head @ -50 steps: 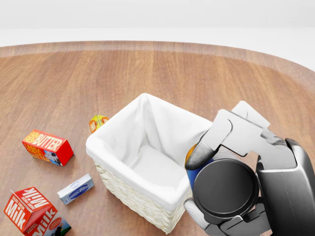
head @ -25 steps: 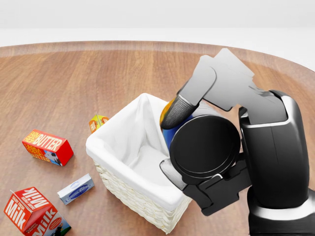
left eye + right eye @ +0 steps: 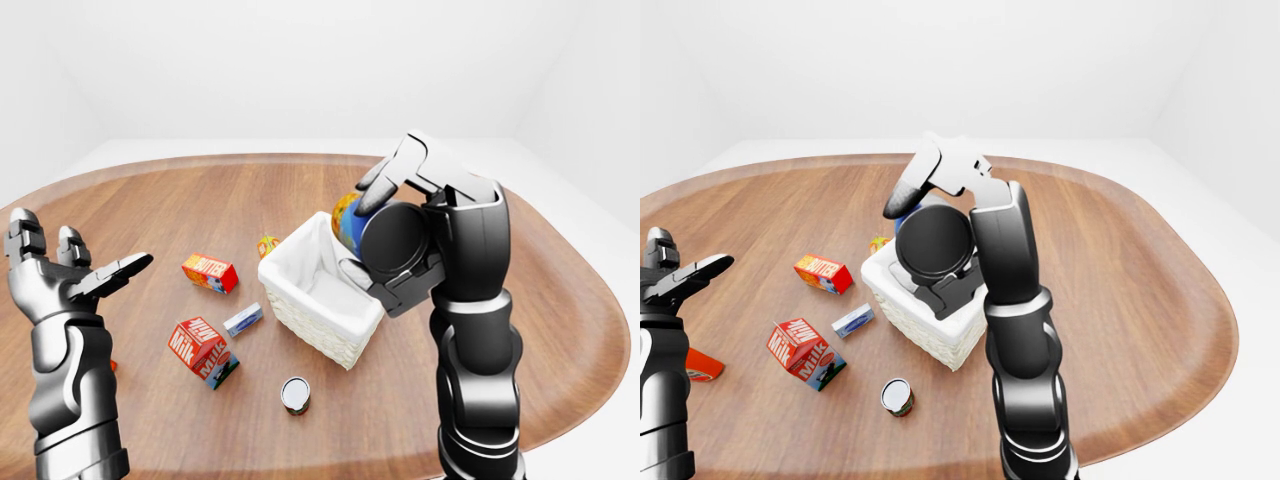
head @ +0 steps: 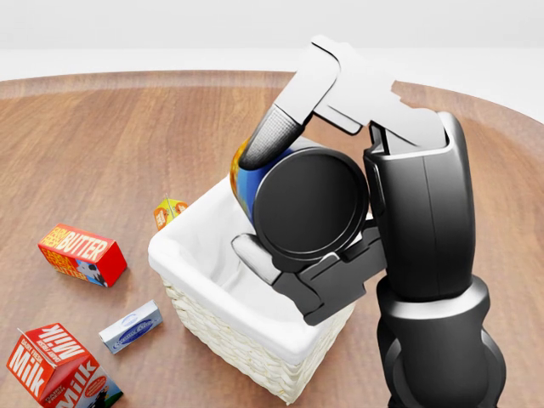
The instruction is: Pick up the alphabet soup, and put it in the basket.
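Wooden table (image 3: 560, 300) holds milk carton (image 3: 202, 351) beside basket (image 3: 318, 300); right robot hand (image 4: 293, 200) grips alphabet soup (image 4: 246, 183).

Bright, even, sharp renders with soft shadows.

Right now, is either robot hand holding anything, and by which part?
The right robot hand grips the alphabet soup can around its side, above the basket. The left robot hand is open, empty.

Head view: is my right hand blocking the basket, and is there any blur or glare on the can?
Head view: sharp, evenly lit, no glare; the right hand and dark wrist cover much of the basket, leaving only a blue-orange sliver of the alphabet soup. Left-eye view: also crisp, soft shadows, more of the can shows.
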